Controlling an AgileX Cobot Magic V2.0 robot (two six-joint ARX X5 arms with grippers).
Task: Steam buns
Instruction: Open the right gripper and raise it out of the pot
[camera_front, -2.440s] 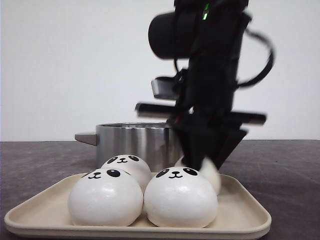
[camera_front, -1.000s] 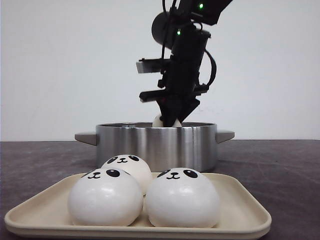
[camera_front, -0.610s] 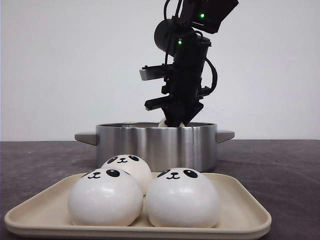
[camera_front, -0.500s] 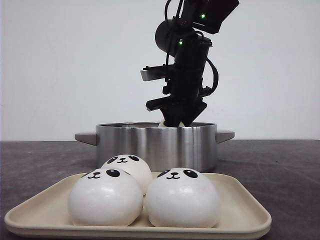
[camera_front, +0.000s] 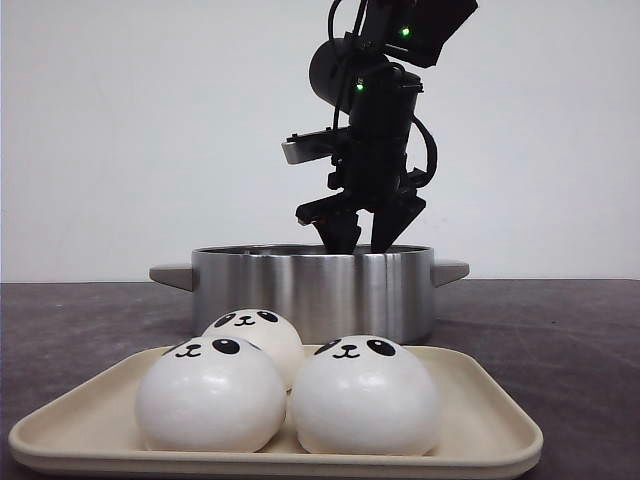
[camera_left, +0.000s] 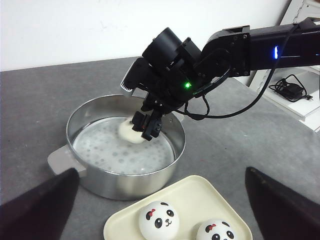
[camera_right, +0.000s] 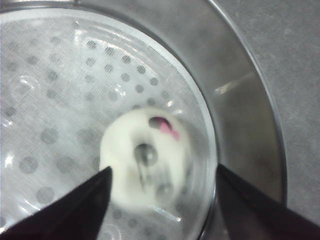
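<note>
Black fingers (camera_front: 358, 232) of the right gripper (camera_left: 146, 126) stand spread above the steel pot (camera_front: 312, 290), released, with one bun (camera_right: 145, 161) lying free on the perforated steamer plate (camera_left: 107, 150) inside the pot. A clean finish, I judge, means lifting straight up until clear of the pot's rim, without brushing the bun. Three more buns (camera_front: 362, 397) wait on the beige tray (camera_front: 487, 430) in front of the pot on the tabletop (camera_front: 560, 330). Right arm (camera_left: 260, 45) reaches over the pot, wrist pitched steeply downward. Left fingers (camera_left: 37, 205) are parted, holding nothing, above the tray.
</note>
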